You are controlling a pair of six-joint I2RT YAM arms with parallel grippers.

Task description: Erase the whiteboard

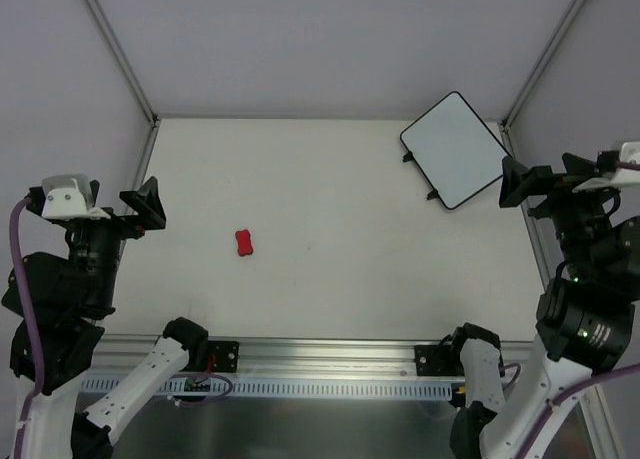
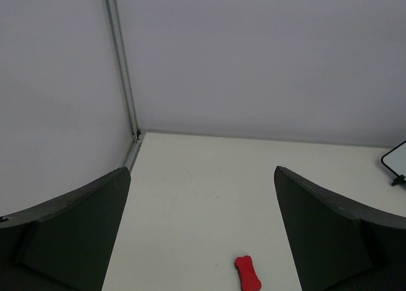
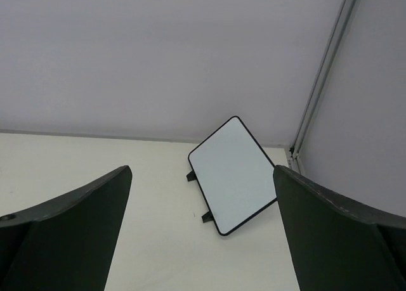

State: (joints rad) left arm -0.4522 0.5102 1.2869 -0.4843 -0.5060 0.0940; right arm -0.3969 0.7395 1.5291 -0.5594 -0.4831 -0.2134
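Note:
The whiteboard (image 1: pixel 455 149) lies in the table's far right corner, turned at an angle, its white face blank inside a thin black rim. It also fills the middle of the right wrist view (image 3: pixel 233 174), and one corner (image 2: pixel 396 161) shows at the right edge of the left wrist view. A small red bone-shaped eraser (image 1: pixel 245 243) lies left of the table's middle (image 2: pixel 248 273). My left gripper (image 1: pixel 148 207) (image 2: pixel 202 174) hovers open at the table's left edge, nothing between its fingers. My right gripper (image 1: pixel 513 182) (image 3: pixel 202 170) stands open just right of the whiteboard, empty.
Grey walls close the table on three sides, with aluminium posts in the far left corner (image 1: pixel 120 49) and the far right corner (image 1: pixel 545 54). A metal rail (image 1: pixel 330 354) with both arm bases runs along the near edge.

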